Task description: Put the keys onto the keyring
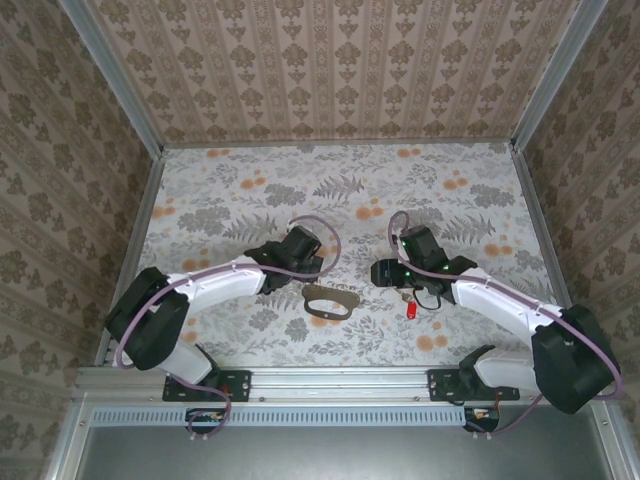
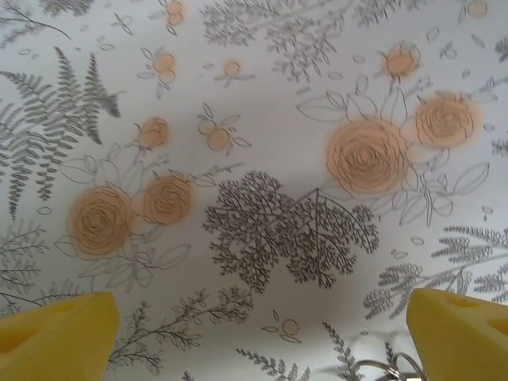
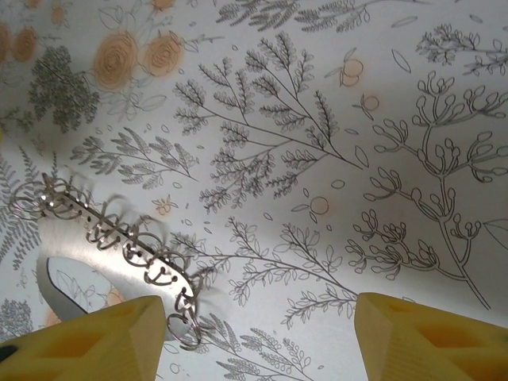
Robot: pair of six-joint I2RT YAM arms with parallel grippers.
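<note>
Three walls [image 1: 330, 70] papered in a brown-and-cream damask close in the workspace, with bare metal posts at the corners. Below them lies the table [image 1: 300, 190], covered in a pale cloth printed with grey ferns and orange roses, and a metal rail [image 1: 330, 380] runs along its near edge.

The left arm [image 1: 215, 280] and the right arm [image 1: 500, 300] (both white-shelled, each trailing a purple cable [image 1: 315, 225]) bend inward toward the middle of the cloth.

The left gripper [image 1: 310, 262] hovers low with its jaws spread wide. In its wrist view the yellow fingers [image 2: 55, 333] sit at the far bottom corners, with bare cloth between them. The right gripper [image 1: 385, 272] faces it from the other side. Its yellow fingers [image 3: 87, 341] stand well apart and hold nothing.

The keyring [image 1: 315, 295] lies flat on the cloth between the two grippers, a little nearer the bases, with neither gripper closed on it. In the right wrist view its flat metal edge, lined with small wire loops [image 3: 119, 234], runs just beside the left-of-picture finger.

The keys [image 1: 411, 311] rest on the cloth beside the right wrist, red end showing, apart from the keyring.
</note>
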